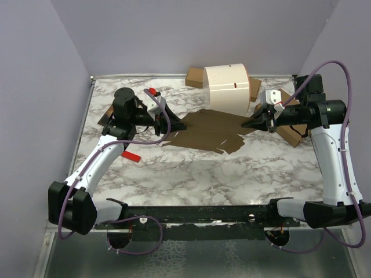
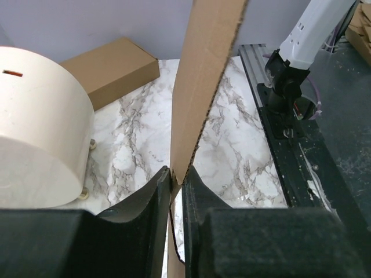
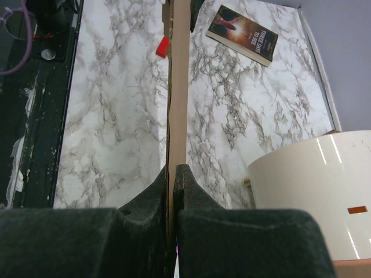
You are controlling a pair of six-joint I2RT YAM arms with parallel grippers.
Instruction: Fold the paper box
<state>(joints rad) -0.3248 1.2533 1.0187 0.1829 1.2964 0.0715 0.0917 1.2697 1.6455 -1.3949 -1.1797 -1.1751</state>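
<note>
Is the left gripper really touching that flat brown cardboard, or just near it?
Touching. The left wrist view shows the left gripper pinching the paper box by its edge.

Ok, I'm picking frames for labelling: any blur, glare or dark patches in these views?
Top view: even light, sharp throughout, the cardboard clearly edged. Left wrist view: the left gripper sits near the lens, black and soft. Right wrist view: glare streaks on the white drum; the right gripper is dark, with little detail.

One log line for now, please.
box: unfolded, flat | left end effector: shut on box | right end effector: shut on box
</note>
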